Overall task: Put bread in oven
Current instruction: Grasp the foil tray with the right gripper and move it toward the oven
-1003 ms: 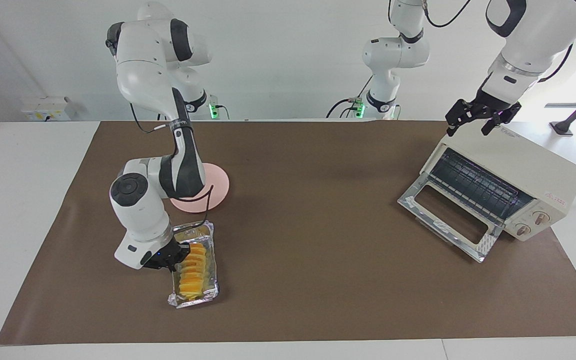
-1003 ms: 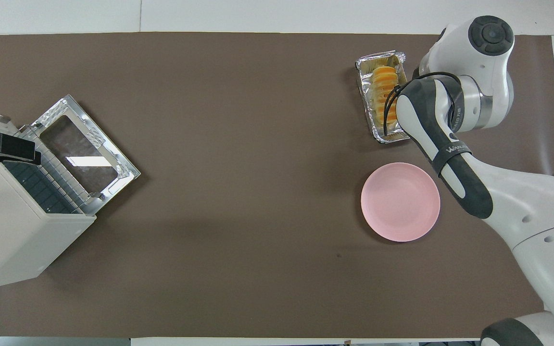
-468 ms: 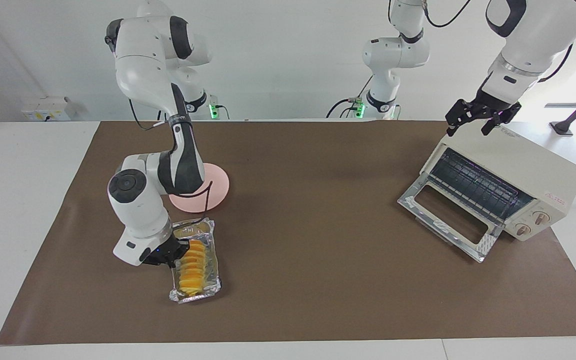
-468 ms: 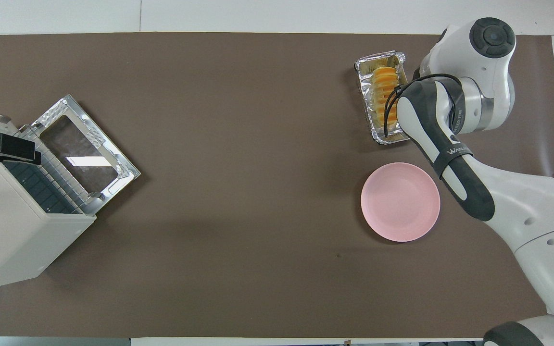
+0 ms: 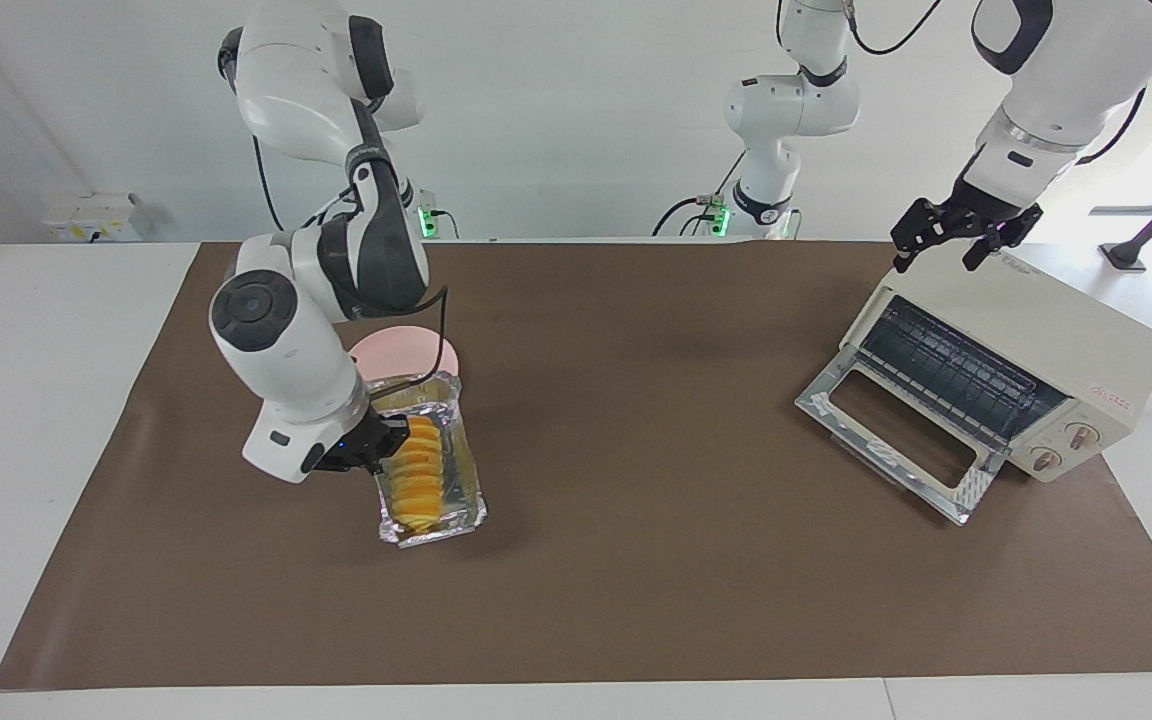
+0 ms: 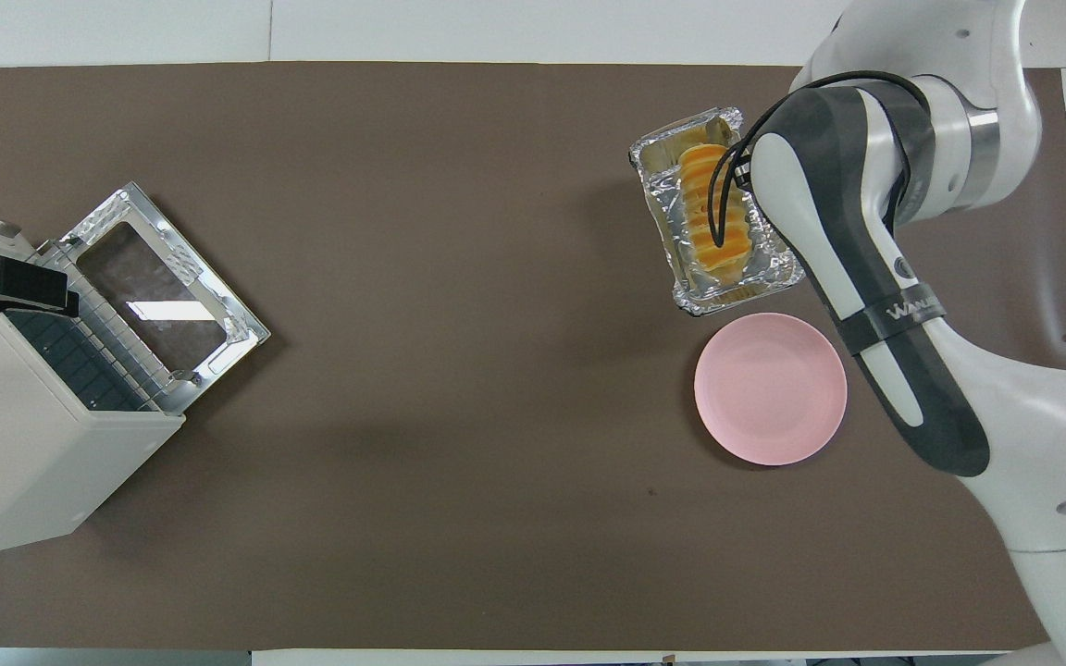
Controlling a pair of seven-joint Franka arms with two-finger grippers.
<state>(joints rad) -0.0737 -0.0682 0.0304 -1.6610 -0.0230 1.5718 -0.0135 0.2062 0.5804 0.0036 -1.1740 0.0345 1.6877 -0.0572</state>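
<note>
I read the places as a clock laid on the overhead view, with twelve o'clock pointing away from the robots.

The right gripper (image 5: 386,447) has its jaws closed on the long wall of the foil tray (image 5: 461,500). The tray hangs in the air, a little tilted, with its shadow on the worktop (image 6: 459,462) below. It is over the two o'clock part of the worktop, and the pink plate (image 6: 770,388) lies at about five o'clock from it. The bread (image 5: 414,475) lies inside the tray, along its length. I cannot tell whether the jaws also touch the bread or only the foil.

The oven (image 5: 1016,350) stands at nine o'clock, well apart from the tray. Its door (image 5: 896,440) is folded down and the rack is visible inside. The left gripper (image 5: 946,240) waits over the top edge of the oven with its jaws spread wide and nothing between them.

I judge the bread to be light and soft, so a hard squeeze would crush its ridges. The foil looks thin and crinkled. Held by one wall only, it may bend or tip, and then the loaf could slide toward the low end. The grip on the middle of the long wall seems to me the best place, because the load is balanced there. I would carry it slowly and level toward the open door. If the loaf had to be taken alone, I would hold it gently across its narrow width, at the middle.
</note>
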